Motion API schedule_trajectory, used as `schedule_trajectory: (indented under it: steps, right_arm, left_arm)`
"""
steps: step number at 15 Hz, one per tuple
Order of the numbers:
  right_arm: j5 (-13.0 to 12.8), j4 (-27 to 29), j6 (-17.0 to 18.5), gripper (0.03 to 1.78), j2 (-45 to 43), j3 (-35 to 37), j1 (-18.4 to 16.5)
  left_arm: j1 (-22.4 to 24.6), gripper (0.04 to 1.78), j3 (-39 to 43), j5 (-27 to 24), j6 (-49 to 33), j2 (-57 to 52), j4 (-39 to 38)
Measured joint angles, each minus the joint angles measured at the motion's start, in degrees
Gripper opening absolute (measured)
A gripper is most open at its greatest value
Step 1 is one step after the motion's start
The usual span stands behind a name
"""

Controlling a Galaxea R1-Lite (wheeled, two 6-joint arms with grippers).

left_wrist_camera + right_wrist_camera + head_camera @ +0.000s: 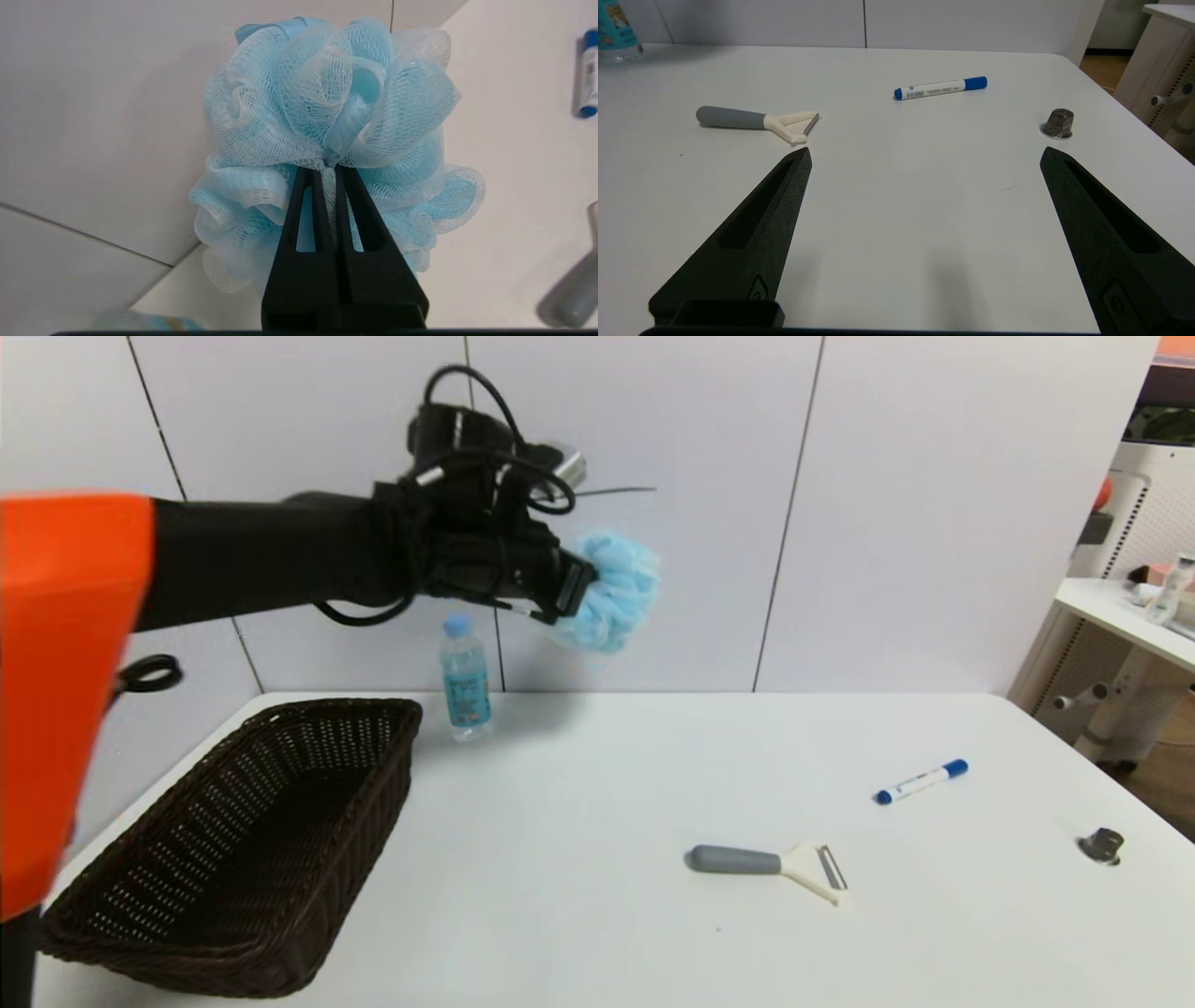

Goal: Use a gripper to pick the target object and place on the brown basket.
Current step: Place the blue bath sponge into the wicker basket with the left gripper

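- At the far left of the table [597,943] we see the brown basket [168,933], a long woven tray with nothing in it, lying near the table's left edge.
- Just beside its far right corner stands a water bottle [464,679], upright.
- Above the bottle we find the left gripper [581,590] held high in the air, its jaws pressed together on the target object [611,588]; from the wrist, the fingers [359,219] pinch a fold of the pouf [327,121] near its middle.
- The pouf hangs clear of the table, up and to the right of the basket.
- Further right lie a peeler [770,865], a blue marker [921,781] and a small metal nut [1102,846], well apart.
- The right gripper [924,156] hovers low over the table, jaws wide apart, holding nothing.
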Motion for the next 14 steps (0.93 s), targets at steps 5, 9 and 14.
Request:
schedule_trajectory:
  steps: [5,9,14]
  right_arm:
    - [0.0,0.0,0.0,1.69,0.0,0.0,0.0]
    - [0.0,0.0,0.0,1.69,0.0,0.0,0.0]
    - [0.0,0.0,0.0,1.69,0.0,0.0,0.0]
  left_arm:
    - [2.5,0.08,12.2,0.9,-1.3,-19.3,-1.3]
    - [8.4,0.08,30.3,6.7,-2.1,-34.6,-1.8]
    - [21.2,0.08,48.8,8.5,-1.5,-45.9,-1.7]
